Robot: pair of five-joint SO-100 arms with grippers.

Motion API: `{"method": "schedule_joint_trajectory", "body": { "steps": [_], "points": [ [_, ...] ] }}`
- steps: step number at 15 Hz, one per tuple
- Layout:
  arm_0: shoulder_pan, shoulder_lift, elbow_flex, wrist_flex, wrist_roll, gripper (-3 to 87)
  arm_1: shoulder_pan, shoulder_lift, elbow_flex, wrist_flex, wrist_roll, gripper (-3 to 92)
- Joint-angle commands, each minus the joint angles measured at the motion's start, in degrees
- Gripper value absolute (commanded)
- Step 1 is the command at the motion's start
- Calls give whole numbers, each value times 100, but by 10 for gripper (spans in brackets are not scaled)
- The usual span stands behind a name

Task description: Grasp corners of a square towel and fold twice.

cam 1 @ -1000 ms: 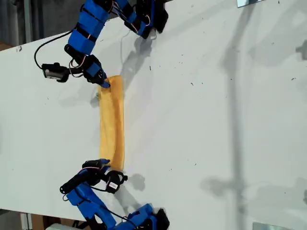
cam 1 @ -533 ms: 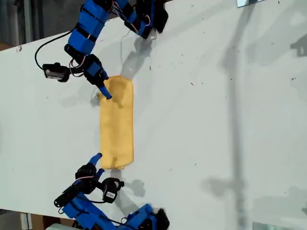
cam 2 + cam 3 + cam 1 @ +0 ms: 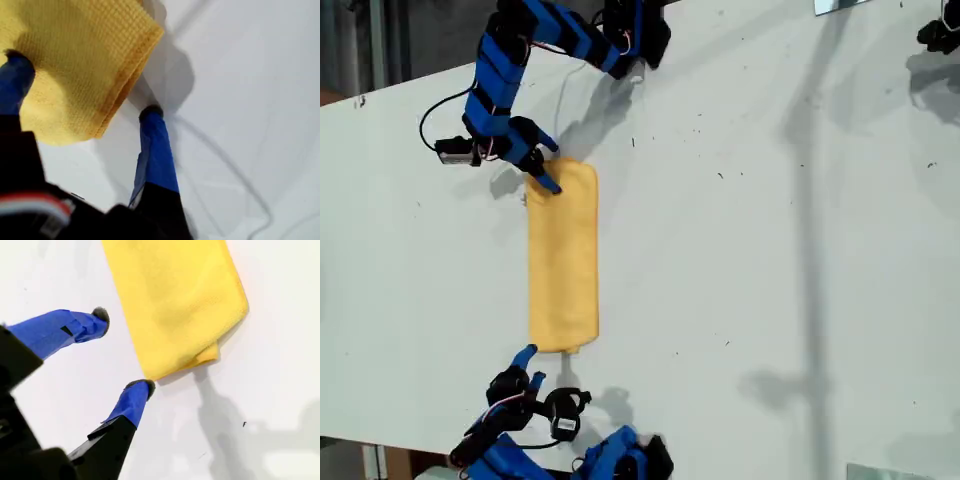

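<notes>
The yellow towel (image 3: 563, 255) lies folded into a long narrow strip on the white table (image 3: 740, 250). My first gripper (image 3: 547, 166) is open at the strip's end nearer the exterior view's top. In the first wrist view, one of the fingers (image 3: 17, 70) rests on the towel (image 3: 75, 45) and the other touches bare table beside a rounded corner (image 3: 150, 32). My second gripper (image 3: 528, 366) is open just off the other end, holding nothing. Its fingertips (image 3: 142, 387) hover well above the table beside the towel (image 3: 175, 300), close to a layered corner (image 3: 207, 355).
Both blue arm bases stand at the exterior view's top (image 3: 630, 35) and bottom (image 3: 620, 455) edges, with thin cables (image 3: 445, 100) trailing near the first arm. A dark object (image 3: 938, 35) shows in the exterior view's top right corner. The table's edges cross that view's upper left and lower left.
Several seconds ago both grippers were shut on the ends of a narrower strip. They have let go and opened, the towel has settled wider and flat, and my second gripper has backed off its end.
</notes>
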Motion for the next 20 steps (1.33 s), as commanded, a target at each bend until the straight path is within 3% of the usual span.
{"method": "schedule_joint_trajectory", "body": {
  "steps": [1, 2, 3, 9, 12, 16, 20],
  "points": [
    [176, 1547, 773, -35, -290, 213, 79, -765, -1002, 167, -149, 268],
    [255, 2153, 1310, -70, -431, 212, 185, -932, -1037, 211, -70, 79],
    [290, 2646, 1854, -176, -580, 211, 325, -923, -958, 255, -70, 0],
    [826, 3753, 4570, -1811, -1406, 197, 984, 1274, 1521, -220, 606, 0],
    [1002, 4210, 5713, -2479, -1687, 194, 677, 3586, 1811, 519, 1222, 0],
    [1160, 4192, 6460, -3217, -1819, 191, 756, 4975, 589, 1547, 1749, 0],
    [1055, 4087, 6645, -3542, -1723, 192, -879, 1995, -2399, 1222, 1415, -1]
  ]
}}
